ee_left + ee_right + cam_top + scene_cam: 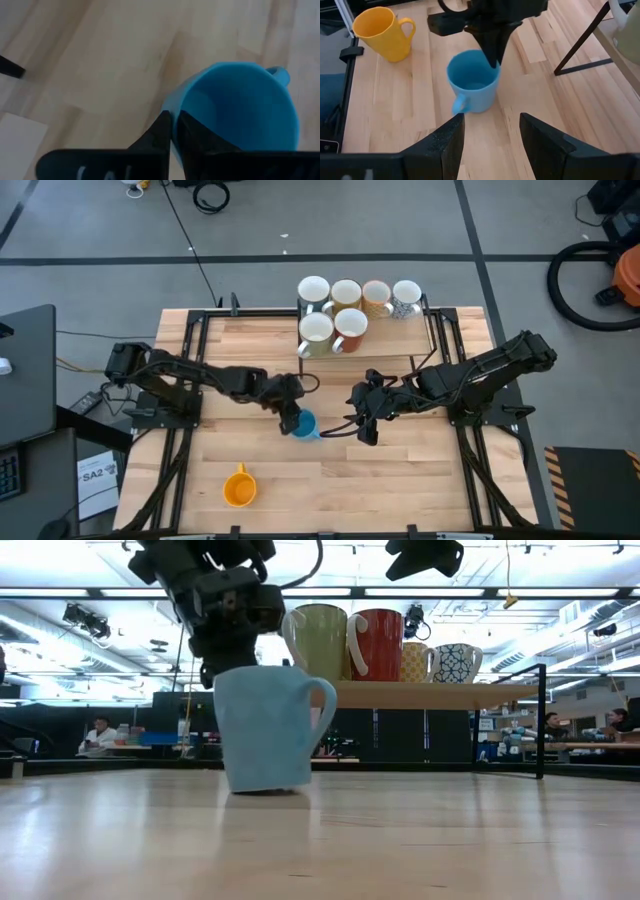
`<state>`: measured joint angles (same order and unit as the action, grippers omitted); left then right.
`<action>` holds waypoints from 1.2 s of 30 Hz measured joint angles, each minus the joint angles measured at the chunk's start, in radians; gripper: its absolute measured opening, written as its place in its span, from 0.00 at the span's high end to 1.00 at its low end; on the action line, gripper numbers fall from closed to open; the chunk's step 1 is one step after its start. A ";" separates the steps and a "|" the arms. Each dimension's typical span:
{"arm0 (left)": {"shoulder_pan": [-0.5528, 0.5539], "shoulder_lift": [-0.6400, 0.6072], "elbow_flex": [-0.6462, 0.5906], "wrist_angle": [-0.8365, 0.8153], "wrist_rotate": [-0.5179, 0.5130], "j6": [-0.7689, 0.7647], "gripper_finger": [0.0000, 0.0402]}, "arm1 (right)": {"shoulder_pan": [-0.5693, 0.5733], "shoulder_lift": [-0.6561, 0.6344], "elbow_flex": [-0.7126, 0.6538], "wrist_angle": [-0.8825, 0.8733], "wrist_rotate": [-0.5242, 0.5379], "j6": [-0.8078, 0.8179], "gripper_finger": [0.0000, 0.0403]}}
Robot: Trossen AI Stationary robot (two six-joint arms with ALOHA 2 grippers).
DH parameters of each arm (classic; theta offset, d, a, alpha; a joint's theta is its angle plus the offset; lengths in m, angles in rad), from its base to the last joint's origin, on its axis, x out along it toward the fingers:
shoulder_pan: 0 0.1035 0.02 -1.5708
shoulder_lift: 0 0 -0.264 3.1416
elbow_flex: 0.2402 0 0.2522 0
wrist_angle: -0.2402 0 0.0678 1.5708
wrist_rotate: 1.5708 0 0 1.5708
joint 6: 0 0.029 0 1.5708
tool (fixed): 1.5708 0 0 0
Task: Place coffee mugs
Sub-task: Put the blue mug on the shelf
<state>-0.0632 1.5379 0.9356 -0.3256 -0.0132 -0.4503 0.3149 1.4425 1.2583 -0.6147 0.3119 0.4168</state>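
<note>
A blue mug (306, 425) is near the table's middle, handle (459, 104) pointing toward my right gripper. My left gripper (292, 417) comes from the left and is shut on its rim. In the low view the mug (265, 730) looks slightly tilted; I cannot tell whether its base touches the wood. My right gripper (366, 430) hovers open just right of the mug, nothing between its fingers (451, 134). An orange mug (238, 487) stands upright near the front left. Several mugs (345, 295) stand on a raised shelf at the far edge. My left gripper pinches the blue mug's rim wall (175, 114) on the side opposite the handle, one finger (189, 131) inside the cup and one (159, 131) outside. The fingers slant down from above and from the table's left. The mug stays mouth up below them.
The raised wooden shelf (385, 348) on a black frame spans the far middle, with a frame leg (580, 47) slanting down beside the blue mug. Black rails run along both table sides. Bare wood lies around and in front of the blue mug.
</note>
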 joint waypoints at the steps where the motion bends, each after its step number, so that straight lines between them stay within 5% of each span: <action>1: 0.005 0.000 0.000 0.000 0.000 0.000 0.94 | 0.000 0.000 0.000 0.000 0.000 0.001 0.51; 20: 0.009 0.000 0.000 0.001 0.000 -0.009 0.87 | 0.000 0.026 0.000 0.001 -0.005 0.002 0.51; 29: 0.009 0.000 0.000 0.002 0.000 -0.010 0.86 | 0.000 0.098 0.000 0.054 -0.086 0.001 0.51; 36: 0.009 0.000 0.000 0.005 0.002 -0.010 0.73 | 0.000 0.157 0.000 0.128 -0.131 0.002 0.51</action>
<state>-0.0544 1.5375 0.9360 -0.3209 -0.0109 -0.4599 0.3149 1.5994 1.2583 -0.4872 0.1810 0.4192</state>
